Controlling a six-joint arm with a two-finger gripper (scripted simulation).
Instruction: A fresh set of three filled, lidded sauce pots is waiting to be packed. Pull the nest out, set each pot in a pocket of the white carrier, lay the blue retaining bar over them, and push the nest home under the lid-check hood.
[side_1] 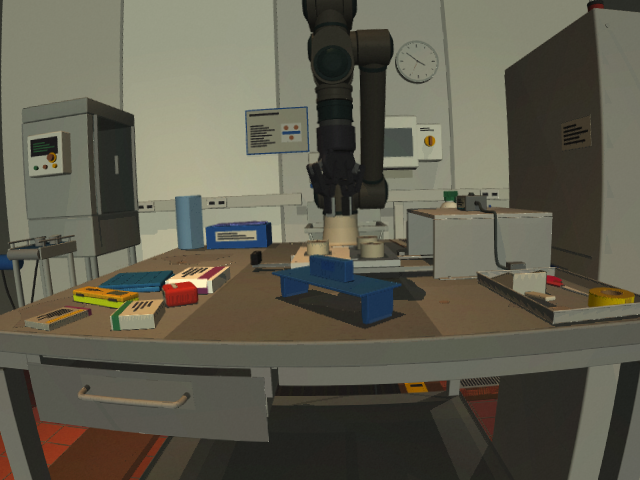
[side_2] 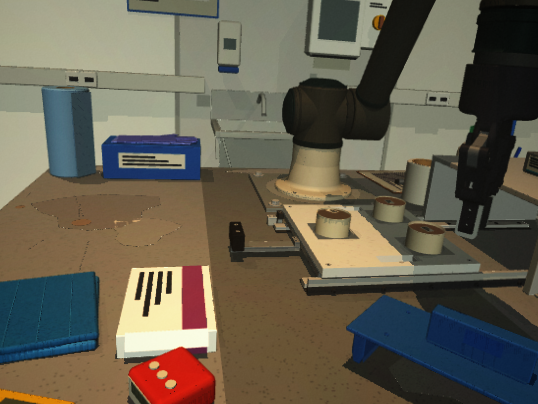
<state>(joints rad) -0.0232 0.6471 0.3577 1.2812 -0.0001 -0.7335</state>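
Note:
The white carrier (side_2: 357, 245) sits pulled out on its grey nest (side_2: 440, 260), its right end partly hidden behind my gripper. Three cream sauce pots with brown lids stand on it: one (side_2: 333, 222) at the left, one (side_2: 390, 208) at the back and one (side_2: 425, 237) at the right. My gripper (side_2: 470, 227) (side_1: 339, 209) hangs just right of the right pot, fingers pointing down, open and empty. The blue retaining bar (side_1: 338, 284) (side_2: 450, 345) rests on a blue stand in front of the nest. The grey lid-check hood (side_1: 478, 240) stands to the right.
A tall grey cabinet (side_1: 579, 150) rises at the right edge, with a tray (side_1: 558, 297) of small tools and a yellow tape roll before it. Boxes, a red block (side_2: 172, 382) and a blue pad (side_2: 47, 315) lie at the left. A tall cream cylinder (side_2: 417, 181) stands behind the nest.

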